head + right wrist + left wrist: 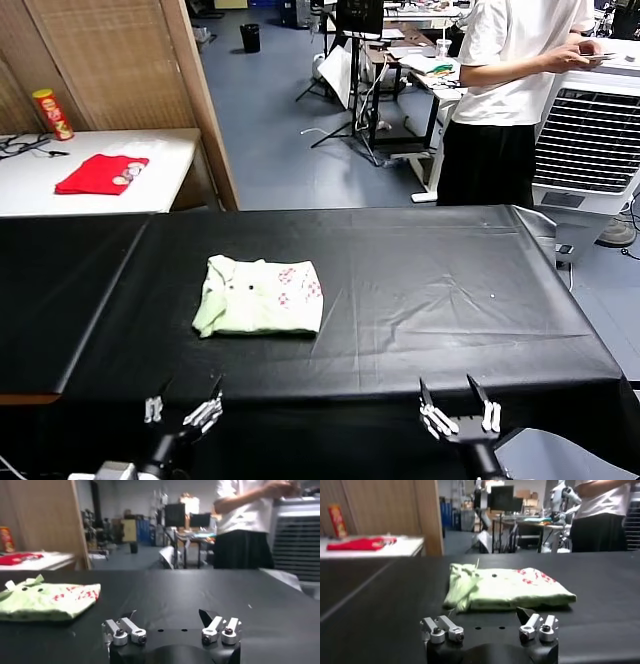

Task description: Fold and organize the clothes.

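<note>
Lying folded into a compact rectangle on the black table cover (pixel 420 300), the pale green T-shirt (pixel 260 297) sits left of centre, red-pink print and dark dots facing up, touched by neither arm. Left gripper (pixel 182 409) hovers at the near edge, about 7 o'clock from the shirt, fingers spread and empty; right gripper (pixel 459 411), at roughly 4 o'clock, likewise released with nothing between its jaws.

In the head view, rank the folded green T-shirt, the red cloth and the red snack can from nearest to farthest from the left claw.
From the left claw, open at the near table edge:
1. Folded green T-shirt, just ahead on the black table.
2. Red cloth, on the white side table, far left.
3. Red snack can, behind the cloth, farthest left.
</note>
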Action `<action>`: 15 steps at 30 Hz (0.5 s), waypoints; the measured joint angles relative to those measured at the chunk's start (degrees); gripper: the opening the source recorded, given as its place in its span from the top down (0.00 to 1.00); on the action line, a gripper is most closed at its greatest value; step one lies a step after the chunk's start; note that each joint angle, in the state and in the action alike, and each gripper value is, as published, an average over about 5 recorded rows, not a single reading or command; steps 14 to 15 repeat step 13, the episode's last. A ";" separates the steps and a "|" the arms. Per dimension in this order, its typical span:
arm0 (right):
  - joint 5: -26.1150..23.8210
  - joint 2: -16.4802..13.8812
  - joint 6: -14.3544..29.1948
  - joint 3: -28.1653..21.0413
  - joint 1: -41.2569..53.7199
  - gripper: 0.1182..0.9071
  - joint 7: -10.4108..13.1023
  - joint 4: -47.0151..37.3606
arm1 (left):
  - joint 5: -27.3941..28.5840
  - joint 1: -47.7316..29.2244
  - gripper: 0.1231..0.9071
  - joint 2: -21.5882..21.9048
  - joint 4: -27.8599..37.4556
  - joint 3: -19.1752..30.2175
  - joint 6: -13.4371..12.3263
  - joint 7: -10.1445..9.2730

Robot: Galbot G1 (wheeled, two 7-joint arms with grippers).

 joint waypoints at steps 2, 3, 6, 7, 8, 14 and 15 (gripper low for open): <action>-0.16 0.06 -0.73 0.12 -1.35 0.14 0.61 0.37 | -0.39 0.54 0.14 0.15 -0.49 -0.57 0.41 -0.16; -0.26 0.07 -1.02 0.15 -1.83 0.14 0.74 0.52 | -0.57 0.78 0.14 0.22 -0.76 -0.85 0.61 -0.21; -0.46 0.10 -1.47 0.18 -2.76 0.14 0.85 0.91 | -1.06 1.35 0.14 0.48 -1.59 -1.46 1.19 -0.32; -0.46 0.11 -1.48 0.18 -2.95 0.14 0.85 1.00 | -1.13 1.42 0.14 0.55 -1.76 -1.54 1.32 -0.33; -0.45 0.12 -1.48 0.19 -3.11 0.14 0.85 1.06 | -1.17 1.45 0.14 0.59 -1.86 -1.55 1.45 -0.35; -0.41 0.14 -1.47 0.21 -3.54 0.14 0.83 1.22 | -1.01 1.39 0.14 0.57 -2.02 -1.29 1.77 -0.36; -0.41 0.14 -1.47 0.21 -3.54 0.14 0.83 1.22 | -1.01 1.39 0.14 0.57 -2.02 -1.29 1.77 -0.36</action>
